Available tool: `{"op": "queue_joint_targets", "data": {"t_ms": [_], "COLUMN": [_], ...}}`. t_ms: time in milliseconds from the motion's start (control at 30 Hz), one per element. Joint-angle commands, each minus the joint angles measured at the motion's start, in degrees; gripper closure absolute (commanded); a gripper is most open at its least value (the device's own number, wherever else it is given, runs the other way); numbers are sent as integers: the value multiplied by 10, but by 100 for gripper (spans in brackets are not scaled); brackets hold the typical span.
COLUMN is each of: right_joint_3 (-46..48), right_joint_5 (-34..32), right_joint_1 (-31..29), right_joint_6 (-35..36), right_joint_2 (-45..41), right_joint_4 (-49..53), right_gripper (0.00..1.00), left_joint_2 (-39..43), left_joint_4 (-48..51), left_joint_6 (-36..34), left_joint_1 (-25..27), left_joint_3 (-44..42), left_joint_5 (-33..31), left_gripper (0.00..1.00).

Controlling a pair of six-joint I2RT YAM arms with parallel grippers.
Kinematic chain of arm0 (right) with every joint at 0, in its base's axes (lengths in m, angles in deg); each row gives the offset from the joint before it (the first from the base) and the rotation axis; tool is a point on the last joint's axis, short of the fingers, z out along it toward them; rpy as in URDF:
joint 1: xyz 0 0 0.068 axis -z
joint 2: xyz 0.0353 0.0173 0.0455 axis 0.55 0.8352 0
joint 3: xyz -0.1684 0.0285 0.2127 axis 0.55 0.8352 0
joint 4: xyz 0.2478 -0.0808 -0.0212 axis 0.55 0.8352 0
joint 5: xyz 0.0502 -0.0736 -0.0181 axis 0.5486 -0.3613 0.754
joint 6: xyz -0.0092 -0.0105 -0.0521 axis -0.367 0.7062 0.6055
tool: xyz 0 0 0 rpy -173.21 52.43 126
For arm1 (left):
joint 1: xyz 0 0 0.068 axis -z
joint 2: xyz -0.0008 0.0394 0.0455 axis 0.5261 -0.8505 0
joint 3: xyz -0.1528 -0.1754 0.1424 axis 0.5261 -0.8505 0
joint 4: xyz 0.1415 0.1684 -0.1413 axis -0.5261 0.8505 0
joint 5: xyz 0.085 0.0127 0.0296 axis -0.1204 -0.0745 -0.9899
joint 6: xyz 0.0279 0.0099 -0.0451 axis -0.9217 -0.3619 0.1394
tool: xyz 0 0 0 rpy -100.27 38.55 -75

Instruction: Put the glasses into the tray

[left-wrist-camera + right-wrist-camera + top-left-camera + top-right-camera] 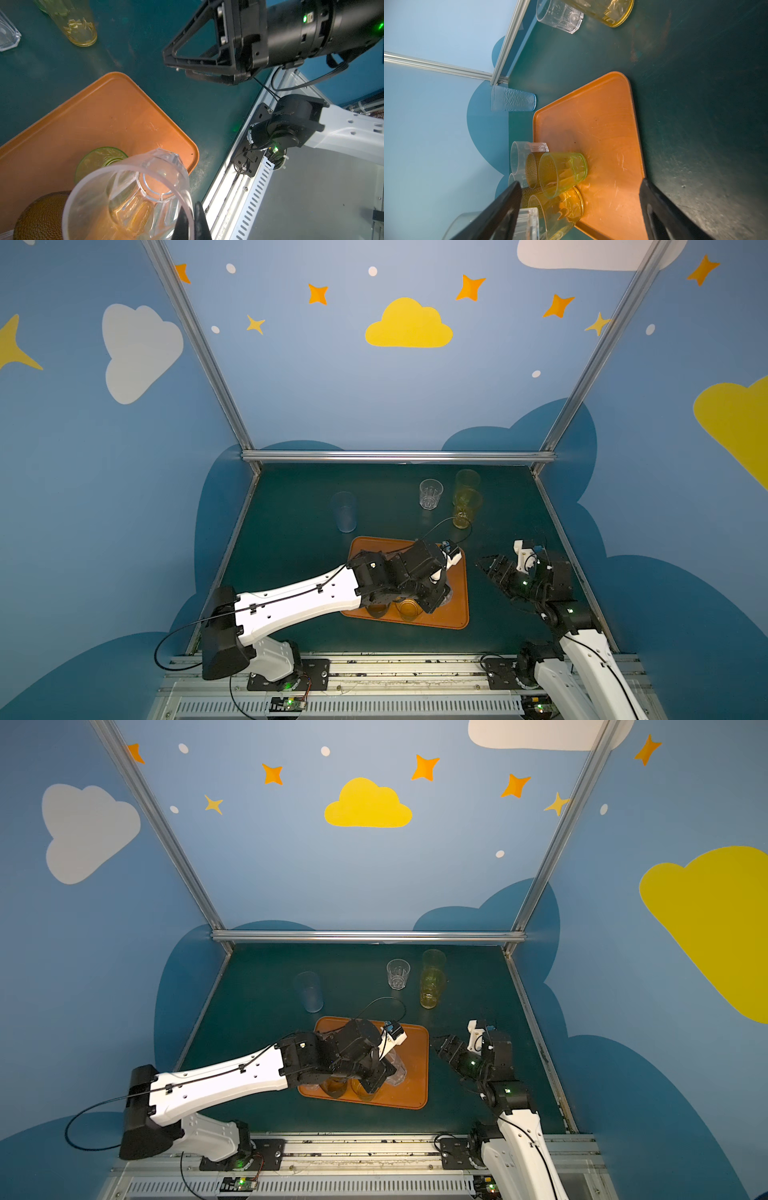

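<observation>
The left end effector [191, 207] is pinching the rim wall of a clear faceted tumbler [145, 187], one finger inside the mouth and one outside. It holds the tumbler over the near right part of the tray [104, 116], close beside the small green tumbler [97, 158] and a dark brown tumbler [41, 216] that stand in the tray. Whether its base touches the tray cannot be told. The tumbler looks light, rigid and smooth, so a one-wall pinch can probably carry it but may let it swing or slip. It would be safest lowered gently and kept clear of its neighbours. The right end effector [486, 566] hangs with jaws spread wide, right of the tray and holding nothing. On the worktop [291, 510], far of the tray, a frosted bluish tumbler [344, 512], another clear tumbler [431, 494] and two tall yellow tumblers [466, 506] remain. The tall ones look tippy, so a grip across the body low down would likely suit them.
</observation>
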Motion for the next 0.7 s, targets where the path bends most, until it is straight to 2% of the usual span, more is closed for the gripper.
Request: {"op": "queue_joint_targets", "data": {"t_ms": [0,667], "right_joint_3": [-9,-14], "right_joint_5": [19,24], "right_joint_1": [5,15], "right_joint_6": [-4,0], "right_joint_2": [-7,-8], "right_joint_4": [8,28], "right_gripper": [13,13], "left_joint_2": [-13,-101], "left_joint_4": [-14,-14], "left_joint_6": [-16,-18], "left_joint_1": [3,19], "left_joint_3": [-3,15], "left_joint_5": [14,54], "left_gripper": [96,96]}}
